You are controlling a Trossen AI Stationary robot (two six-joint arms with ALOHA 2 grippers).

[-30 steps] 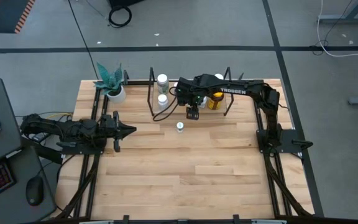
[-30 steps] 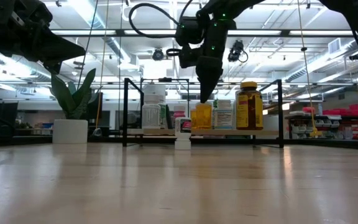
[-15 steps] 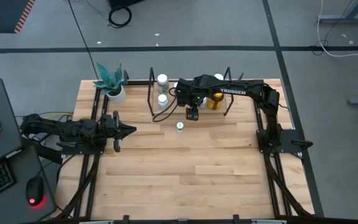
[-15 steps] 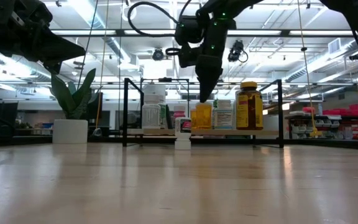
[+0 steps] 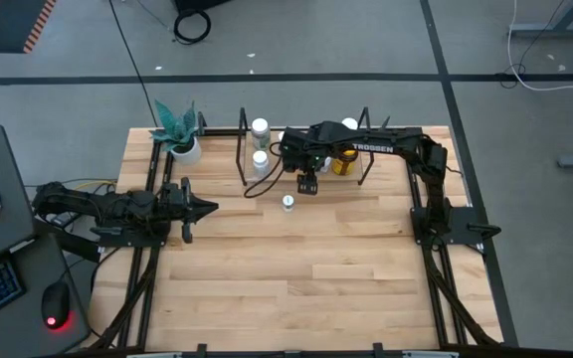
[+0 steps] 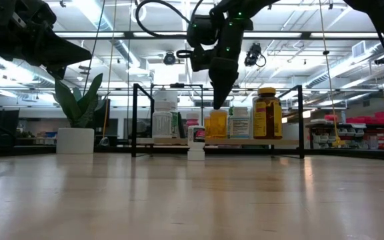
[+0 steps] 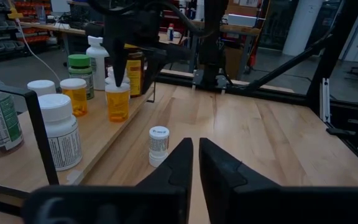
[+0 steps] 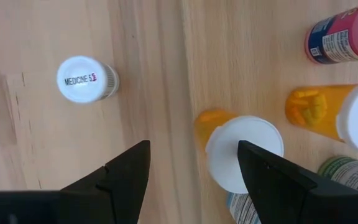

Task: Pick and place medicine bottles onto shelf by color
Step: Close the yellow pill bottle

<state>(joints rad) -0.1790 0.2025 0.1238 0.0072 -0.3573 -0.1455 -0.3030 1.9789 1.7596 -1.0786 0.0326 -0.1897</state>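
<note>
1. The right gripper (image 8: 191, 171) was seen with its fingers (image 8: 123, 171) set partly apart and empty, hung above an orange bottle (image 8: 241, 149) with a white cap on the shelf (image 5: 366, 167); that bottle stood free between the fingers, not gripped.
2. The left gripper (image 7: 194, 165) was held with its fingers (image 7: 173, 165) pressed shut on nothing, raised over the left side of the tabletop (image 5: 296, 268), well apart from the bottles.
3. Most of the work was judged done: in the left wrist view, white bottles (image 7: 58, 130), two orange ones, a green-capped bottle (image 7: 79, 74) and an amber bottle were seen standing on the shelf.
4. A second orange bottle (image 8: 328, 115), a pink bottle (image 8: 340, 34) and part of a green-labelled one were seen close beside the right gripper on the shelf.
5. One small white bottle (image 5: 287, 202) was left on the tabletop, just in front of the shelf; it was judged to be the remaining one to place, presumably with the other white ones.
6. Whether the groups on the shelf were fully sorted by colour could not be told.
7. On the cap of the small bottle, "MEDICINE" was read in the right wrist view, followed by characters too small to make out.
8. "TROSSEN" was read on the right arm (image 5: 386, 147) in the high view.
9. Print on the white bottles' labels was seen but could not be read.
10. A plant pot (image 5: 185, 149) stood at the tabletop's far left corner, untouched.
</note>
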